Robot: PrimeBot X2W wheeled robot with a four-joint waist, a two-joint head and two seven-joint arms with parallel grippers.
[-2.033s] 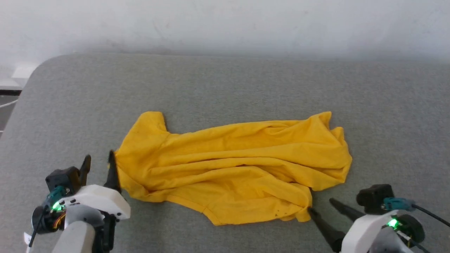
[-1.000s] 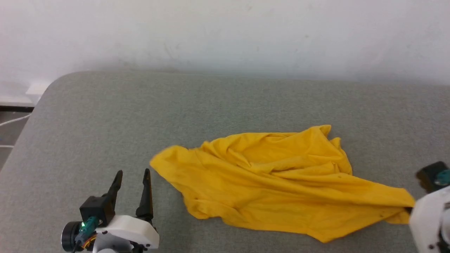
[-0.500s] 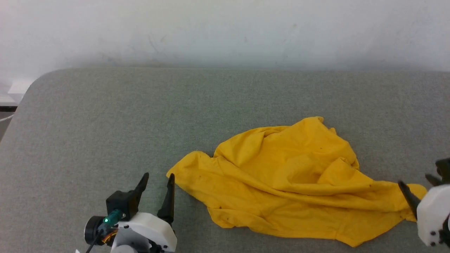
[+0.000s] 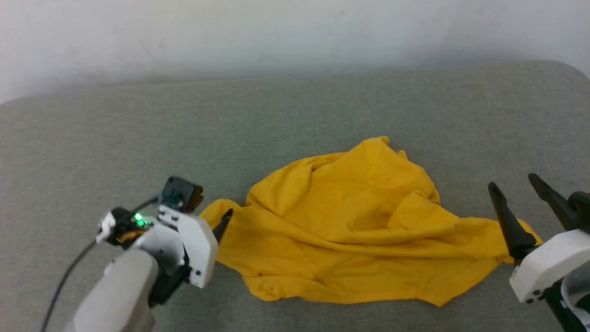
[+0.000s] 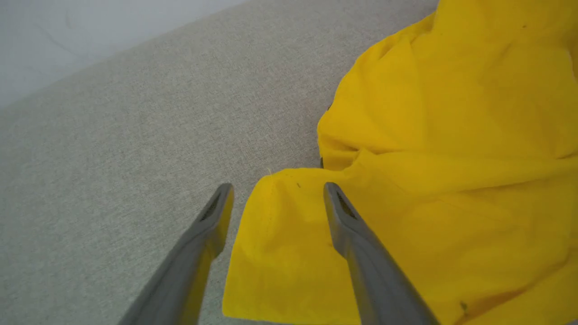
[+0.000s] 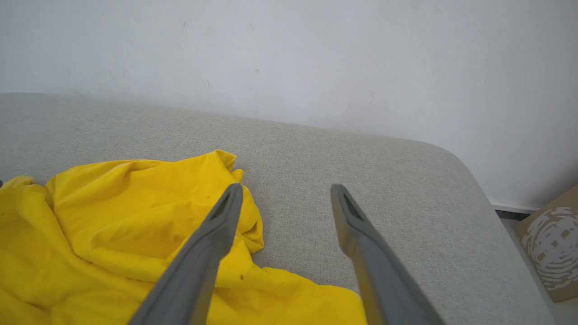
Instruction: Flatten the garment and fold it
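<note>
The mustard-yellow garment [image 4: 359, 230] lies crumpled on the grey padded surface [image 4: 138, 138], plain side up, with no print showing. In the left wrist view my left gripper [image 5: 276, 187] stands open, its two fingers either side of the garment's left corner [image 5: 280, 225]. From the head, one of its fingertips [image 4: 226, 216] rests at that corner and the other is hidden behind the wrist. My right gripper [image 4: 512, 182] is open with nothing in it at the garment's right end, its left finger over the cloth. In the right wrist view the right gripper [image 6: 286, 187] points past the garment [image 6: 113, 212].
A white wall [image 4: 276, 32] runs behind the surface. The surface's rounded right corner [image 6: 456, 158] is close to my right gripper, and a cardboard box [image 6: 551, 243] stands on the floor beyond it. Bare grey surface stretches behind the garment and to its left.
My right gripper has stayed open and risen above the garment's right end. My left gripper has closed in on the left corner. The head view has swung right.
</note>
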